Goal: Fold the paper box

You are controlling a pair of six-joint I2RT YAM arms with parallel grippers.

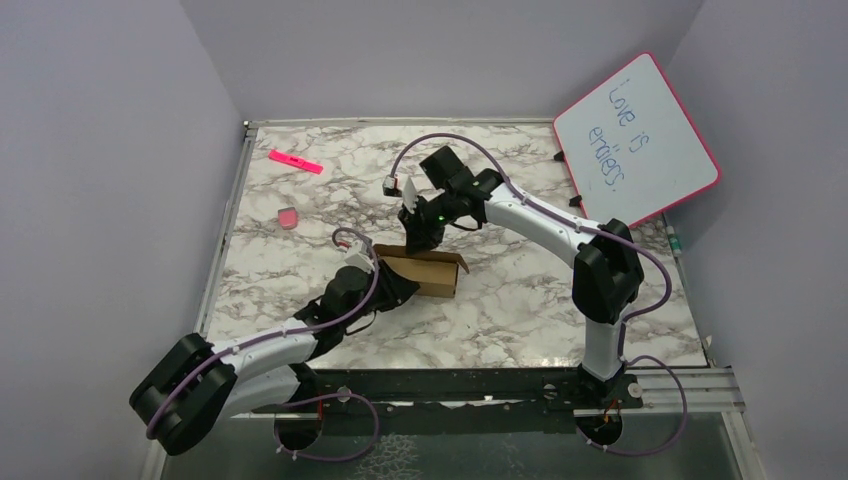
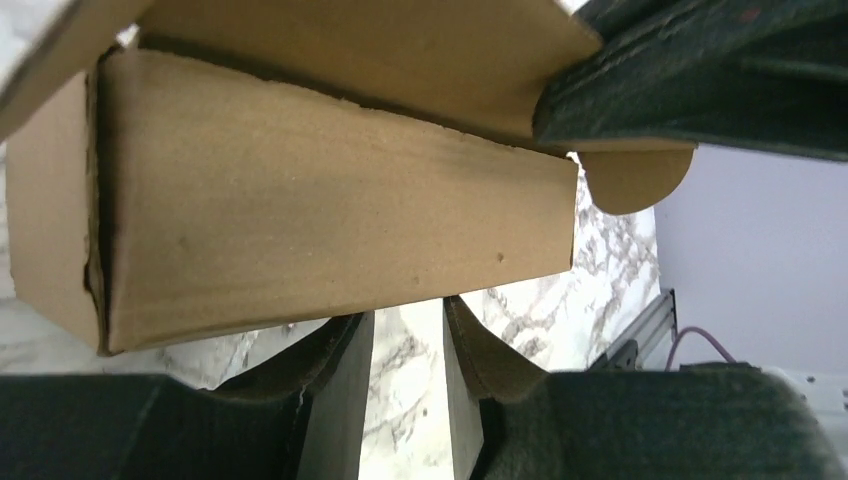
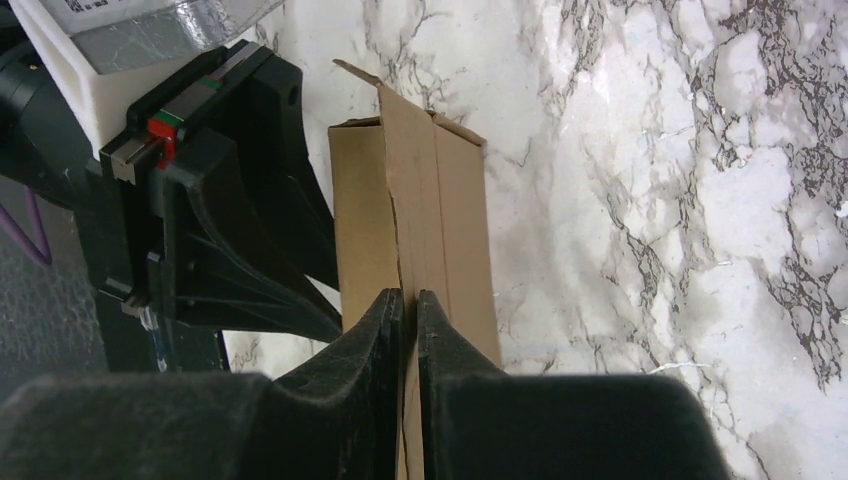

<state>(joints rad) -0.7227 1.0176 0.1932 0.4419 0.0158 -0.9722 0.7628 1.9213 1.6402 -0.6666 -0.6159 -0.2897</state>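
Note:
The paper box (image 1: 428,270) is a small brown cardboard box lying on the marble table, and its long side fills the left wrist view (image 2: 320,220). My left gripper (image 1: 388,285) sits at the box's near left side. Its fingers are apart with bare table showing between them and their tips touch the box's lower edge (image 2: 405,312). My right gripper (image 1: 418,238) comes down on the far top edge. It is shut on a thin upright cardboard flap of the box (image 3: 410,297). A rounded tab (image 2: 635,180) sticks out below the right fingers.
A pink-framed whiteboard (image 1: 635,140) leans at the back right. A pink marker (image 1: 296,161) and a pink eraser (image 1: 287,217) lie at the back left. A metal rail (image 1: 480,385) runs along the near edge. Walls enclose the table on three sides.

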